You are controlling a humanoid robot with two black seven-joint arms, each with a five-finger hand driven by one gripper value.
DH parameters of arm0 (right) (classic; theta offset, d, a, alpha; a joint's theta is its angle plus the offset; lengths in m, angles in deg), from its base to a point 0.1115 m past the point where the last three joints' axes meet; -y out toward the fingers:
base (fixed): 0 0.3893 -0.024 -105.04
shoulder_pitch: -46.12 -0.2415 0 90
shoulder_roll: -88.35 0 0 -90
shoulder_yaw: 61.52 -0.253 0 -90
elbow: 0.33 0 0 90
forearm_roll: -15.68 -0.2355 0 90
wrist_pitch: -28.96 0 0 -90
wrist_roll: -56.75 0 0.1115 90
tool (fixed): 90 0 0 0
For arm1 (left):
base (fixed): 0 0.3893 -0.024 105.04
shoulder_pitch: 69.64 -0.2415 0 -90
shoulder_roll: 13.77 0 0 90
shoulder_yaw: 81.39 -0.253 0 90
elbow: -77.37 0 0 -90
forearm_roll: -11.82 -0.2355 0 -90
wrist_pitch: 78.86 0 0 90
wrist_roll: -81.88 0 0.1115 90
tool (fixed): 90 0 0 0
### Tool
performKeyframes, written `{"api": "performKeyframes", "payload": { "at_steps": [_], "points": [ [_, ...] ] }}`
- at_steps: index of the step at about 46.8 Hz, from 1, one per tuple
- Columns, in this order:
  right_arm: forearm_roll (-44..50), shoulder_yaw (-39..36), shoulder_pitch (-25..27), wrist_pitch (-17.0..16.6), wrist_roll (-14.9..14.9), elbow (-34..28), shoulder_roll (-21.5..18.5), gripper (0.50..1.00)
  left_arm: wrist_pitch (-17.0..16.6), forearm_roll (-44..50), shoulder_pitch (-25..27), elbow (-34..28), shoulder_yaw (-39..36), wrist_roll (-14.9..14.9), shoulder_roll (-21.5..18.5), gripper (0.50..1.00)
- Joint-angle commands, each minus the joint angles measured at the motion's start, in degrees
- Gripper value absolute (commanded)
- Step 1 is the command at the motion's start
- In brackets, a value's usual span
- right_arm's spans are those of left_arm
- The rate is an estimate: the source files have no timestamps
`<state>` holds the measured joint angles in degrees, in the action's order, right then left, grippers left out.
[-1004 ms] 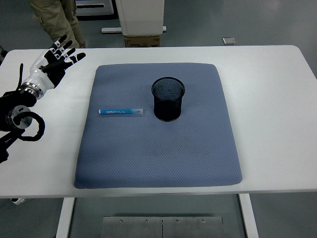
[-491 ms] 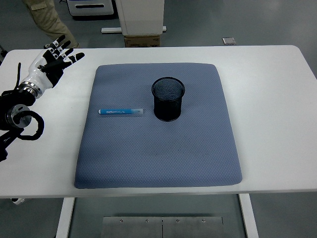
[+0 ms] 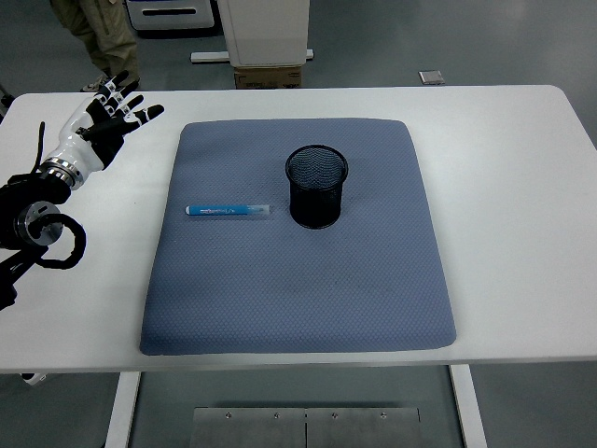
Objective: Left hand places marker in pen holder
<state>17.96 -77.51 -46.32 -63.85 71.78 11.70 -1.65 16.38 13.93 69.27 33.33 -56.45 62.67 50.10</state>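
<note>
A blue marker (image 3: 229, 211) lies flat on the blue-grey mat (image 3: 298, 299), pointing left to right, left of the black mesh pen holder (image 3: 317, 185). The holder stands upright near the mat's middle. My left hand (image 3: 112, 117) is over the white table at the far left, up and to the left of the marker, fingers spread and holding nothing. The right arm does not show.
The white table (image 3: 513, 187) surrounds the mat. A person's legs (image 3: 98, 28) stand beyond the table's far left corner. A white stand with a cardboard box (image 3: 268, 75) is behind the far edge.
My left hand has stayed in about the same place, still spread open. The person's legs moved. The marker and holder have not moved.
</note>
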Motion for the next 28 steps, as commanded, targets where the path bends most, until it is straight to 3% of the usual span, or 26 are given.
{"api": "performKeyframes", "payload": {
  "at_steps": [1,8,28],
  "points": [
    [0.01,0.00,0.07,0.00,0.00,-0.07,0.00,1.000,0.30,0.00,0.31,-0.08,-0.15,-0.04,-0.41,1.000],
    [0.01,0.00,-0.02,0.00,0.00,0.01,0.00,1.000,0.39,0.00,3.64,-0.08,-4.62,0.05,-1.38,1.000],
    [0.01,0.00,-0.02,0.00,0.00,-0.07,0.00,1.000,0.21,0.44,23.68,-2.53,-42.76,0.58,-1.38,1.000]
  ]
}}
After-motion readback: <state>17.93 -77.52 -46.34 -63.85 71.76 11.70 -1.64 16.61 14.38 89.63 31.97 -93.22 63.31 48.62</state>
